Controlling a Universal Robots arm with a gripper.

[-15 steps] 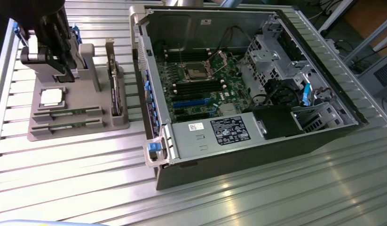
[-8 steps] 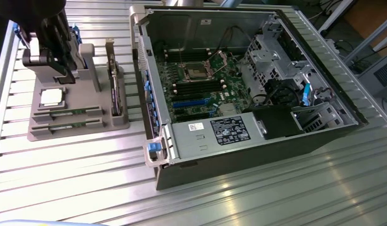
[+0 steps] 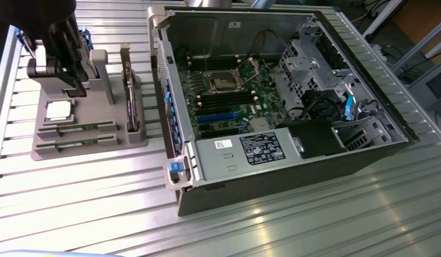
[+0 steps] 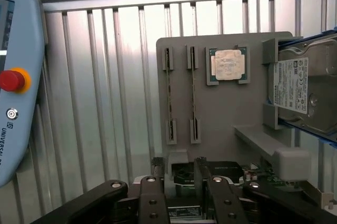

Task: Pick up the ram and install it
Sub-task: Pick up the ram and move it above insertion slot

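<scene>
Currently gripper (image 4: 179, 172), jaws part open and empty, hangs over grey holder (image 4: 226, 121); ram (image 4: 169, 95) slotted along its edge opposite the hard drive (image 4: 310, 87), on ribbed aluminium bench (image 4: 105, 76), computer case (image 3: 277, 184) alongside.

The open computer case (image 3: 277, 182) lay on the slatted metal table (image 3: 77, 203) with its green motherboard (image 3: 228, 101) bared and the square processor socket (image 3: 224, 81) near the board's middle, while the silver power supply (image 3: 220, 160) with its dark label ran along the near wall, a blue latch (image 3: 175, 167) at its corner. Over on the exterior view's left, the grey holder (image 3: 91, 140) stood apart from the case, and the silver processor chip (image 3: 57, 110) lay flat in its square recess. In the wrist view the hard drive (image 4: 305, 87) with its white label sat in the holder's bracket just beside that chip, and a teach pendant (image 4: 16, 118) with a red button (image 4: 11, 80) lay well apart from the holder.
</scene>
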